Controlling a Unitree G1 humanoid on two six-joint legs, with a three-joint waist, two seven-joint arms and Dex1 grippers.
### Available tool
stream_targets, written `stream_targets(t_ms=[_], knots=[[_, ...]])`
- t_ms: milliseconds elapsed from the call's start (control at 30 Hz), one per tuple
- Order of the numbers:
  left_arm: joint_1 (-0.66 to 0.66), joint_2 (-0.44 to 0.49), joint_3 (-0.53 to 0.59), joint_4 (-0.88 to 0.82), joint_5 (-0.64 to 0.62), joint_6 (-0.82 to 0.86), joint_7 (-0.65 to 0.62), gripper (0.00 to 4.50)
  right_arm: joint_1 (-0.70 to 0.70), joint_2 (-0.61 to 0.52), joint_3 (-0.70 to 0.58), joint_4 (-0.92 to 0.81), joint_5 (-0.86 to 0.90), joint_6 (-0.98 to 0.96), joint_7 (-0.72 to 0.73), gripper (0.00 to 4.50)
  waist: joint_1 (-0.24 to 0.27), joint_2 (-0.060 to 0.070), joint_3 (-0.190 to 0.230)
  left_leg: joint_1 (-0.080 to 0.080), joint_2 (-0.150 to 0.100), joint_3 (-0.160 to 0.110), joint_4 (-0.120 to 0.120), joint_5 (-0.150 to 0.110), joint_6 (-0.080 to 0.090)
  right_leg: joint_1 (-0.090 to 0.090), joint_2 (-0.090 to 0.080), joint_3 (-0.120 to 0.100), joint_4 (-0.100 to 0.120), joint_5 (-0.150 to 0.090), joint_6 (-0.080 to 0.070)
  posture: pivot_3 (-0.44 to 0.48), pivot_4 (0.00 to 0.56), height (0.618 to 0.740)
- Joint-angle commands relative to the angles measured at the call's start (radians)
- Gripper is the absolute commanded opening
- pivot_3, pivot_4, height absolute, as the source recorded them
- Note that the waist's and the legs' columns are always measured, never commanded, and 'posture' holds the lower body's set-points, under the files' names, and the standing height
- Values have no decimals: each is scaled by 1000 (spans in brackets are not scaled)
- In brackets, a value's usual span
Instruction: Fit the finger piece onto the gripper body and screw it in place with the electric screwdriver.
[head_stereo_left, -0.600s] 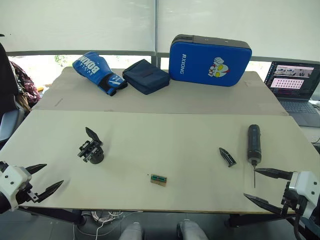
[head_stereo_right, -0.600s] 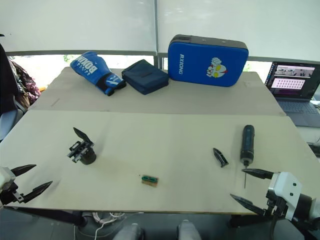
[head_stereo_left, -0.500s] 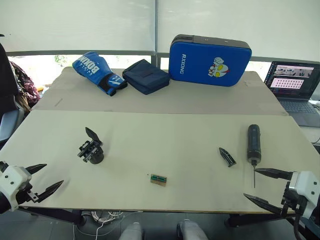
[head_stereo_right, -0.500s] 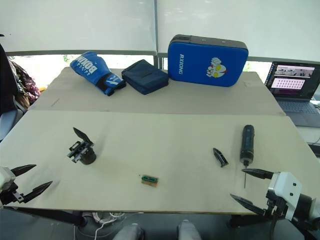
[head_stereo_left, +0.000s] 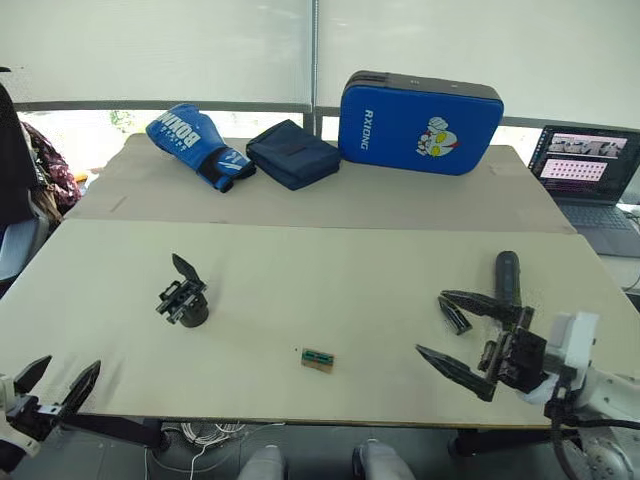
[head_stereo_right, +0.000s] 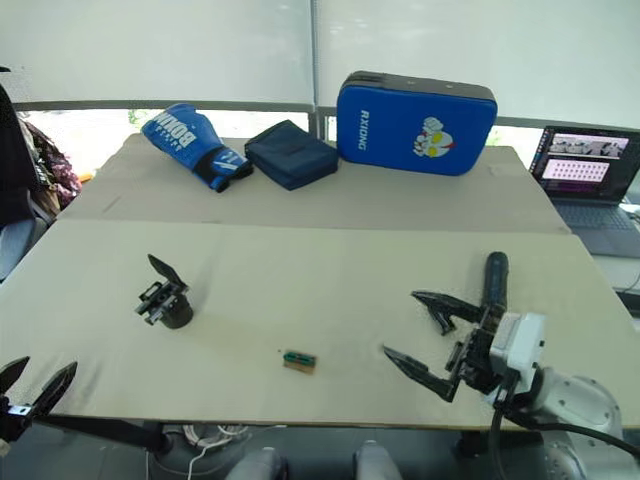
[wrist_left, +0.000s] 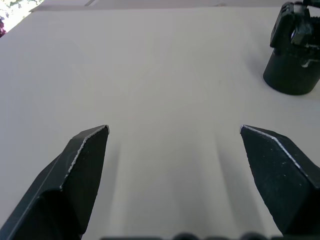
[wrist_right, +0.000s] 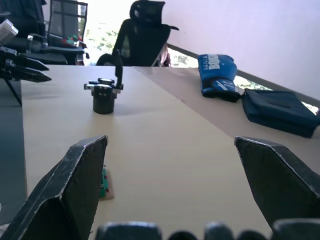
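On the far table (head_stereo_left: 420, 200), a blue pad (head_stereo_left: 420, 121) reads "RXIONG" (white letters).

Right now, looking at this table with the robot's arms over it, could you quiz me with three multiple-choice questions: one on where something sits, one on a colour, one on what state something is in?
1. Where does the finger piece lie?
A. beside the electric screwdriver
B. on the gripper body
C. on the laptop

2. What colour is the boxing glove?
A. red
B. blue
C. yellow

3. How is the right gripper?
A. shut on the screwdriver
B. shut and empty
C. open and empty

Answers:
1 A, it lies flat on the table, just left of the screwdriver.
2 B, blue with white lettering.
3 C, its fingers are spread wide with nothing between them.
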Motion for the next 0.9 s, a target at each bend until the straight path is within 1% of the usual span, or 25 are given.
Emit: stream_targets(t_ms=[33, 133, 233, 367, 500, 567, 800, 900], knots=[[-28, 5, -36, -89, -16, 20, 13, 4436, 1, 4, 7, -21, -13, -42, 0, 4500, 5, 0, 0, 0, 0, 0, 0, 0, 0, 0, 0, 0, 0, 0, 0, 0, 150, 740], [-76, 20, -88, -132, -18, 76, 30, 4436, -8, -1, 10, -11, -15, -44, -3, 4500, 8, 0, 0, 1, 0, 1, 0, 0, 0, 0, 0, 0, 0, 0, 0, 0, 150, 740], [-119, 35, -156, -159, 16, 121, 44, 4436, -19, -5, 16, -7, -22, -42, -6, 4500, 3, 0, 0, 1, 1, 1, 0, 0, 0, 0, 2, 0, 0, 0, 0, 0, 150, 740], [-170, 48, -221, -114, 81, 119, 63, 4436, -33, -1, 27, -6, -36, -41, -17, 4500, -7, 1, 0, 2, 1, 2, 0, 0, 0, 0, 4, 1, 0, 1, -2, 0, 150, 740], [-185, 59, -283, -60, 129, 82, 23, 4436, -46, 2, 32, -3, -40, -40, -27, 4500, -16, 1, 0, 2, 2, 3, 0, 0, 0, 0, 7, 1, 0, 1, -3, 0, 150, 740], [-212, 56, -309, -28, 154, 61, 25, 4436, -53, 1, 35, 2, -41, -40, -30, 4500, -15, 1, 0, 2, 2, 3, 0, 0, 0, 0, 8, 2, 0, 1, -4, 0, 150, 740], [-320, 3, -400, 72, 216, -33, 32, 4436, -68, -4, 33, 3, -39, -36, -40, 4500, -9, 2, 0, 2, 3, 2, 0, 0, 0, 0, 9, 3, 1, 1, -5, 0, 150, 740], [-352, -10, -418, 112, 235, -58, 43, 4436, -67, -3, 29, -4, -39, -32, -50, 4500, -7, 5, -1, 2, 3, 2, 0, 0, 0, 0, 9, 3, 1, 2, -5, 0, 150, 740]])
